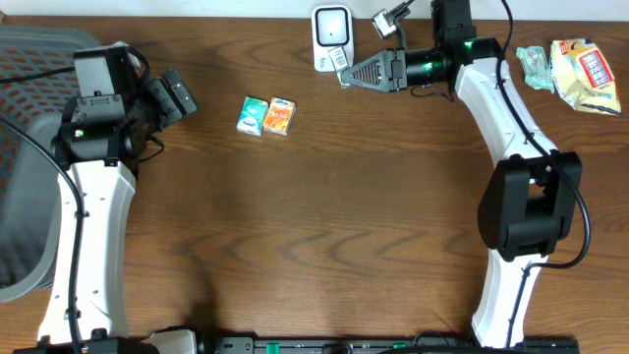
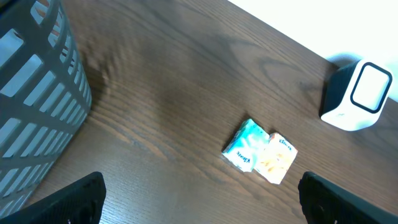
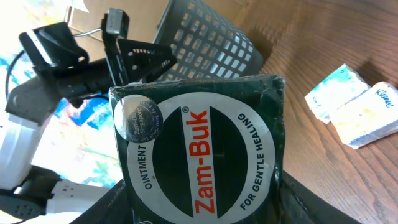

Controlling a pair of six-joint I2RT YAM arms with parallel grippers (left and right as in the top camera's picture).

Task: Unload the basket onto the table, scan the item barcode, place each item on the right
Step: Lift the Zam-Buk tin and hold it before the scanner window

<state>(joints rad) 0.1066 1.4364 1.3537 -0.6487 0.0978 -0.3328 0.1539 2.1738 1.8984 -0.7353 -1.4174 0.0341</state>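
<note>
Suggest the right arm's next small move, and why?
Probably ease the right tool toward the scanner, turning the Zam-Buk box to face its window: the box is gripped just beside the scanner, and the label side faces the wrist camera, not the scanner.

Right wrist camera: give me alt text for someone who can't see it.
A dark green Zam-Buk ointment box fills the frame, gripped between the right fingers. Behind it are a grey basket, the left arm, and two tissue packs on the wooden table.

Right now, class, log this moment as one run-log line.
right gripper: shut on Zam-Buk box | box: near scanner | left gripper: open, empty
</note>
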